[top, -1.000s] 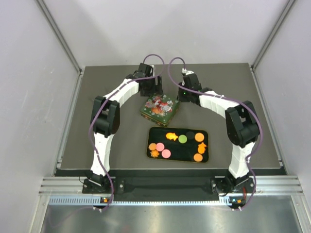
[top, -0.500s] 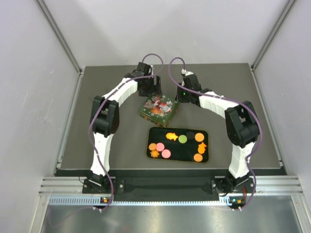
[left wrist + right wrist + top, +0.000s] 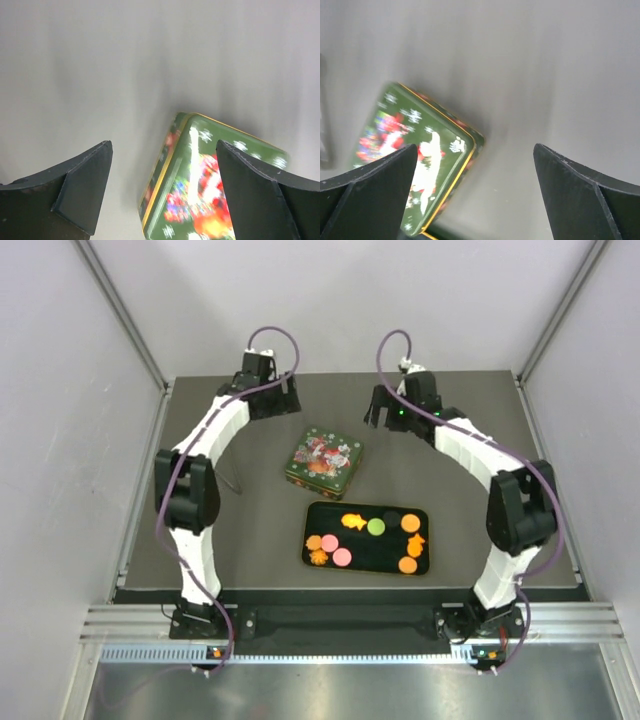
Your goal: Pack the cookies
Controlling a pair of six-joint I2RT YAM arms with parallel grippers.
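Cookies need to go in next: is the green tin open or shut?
Shut. The green tin has its pictured lid seated on top; no interior shows.

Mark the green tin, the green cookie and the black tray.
green tin (image 3: 324, 461): top external view, middle of its pictured top.
green cookie (image 3: 376, 526): top external view, its centre.
black tray (image 3: 373, 554): top external view, bare floor.

The cookies (image 3: 410, 523) are seen mostly in orange, with two in pink and one in green, set off against a black tray (image 3: 385, 552). The tin (image 3: 324, 462) is painted green, edged in yellow, and dotted with white snowflakes around a red-and-white picture. The table (image 3: 250, 530) is coloured dark grey. The arms (image 3: 215, 430) are finished in white and black.
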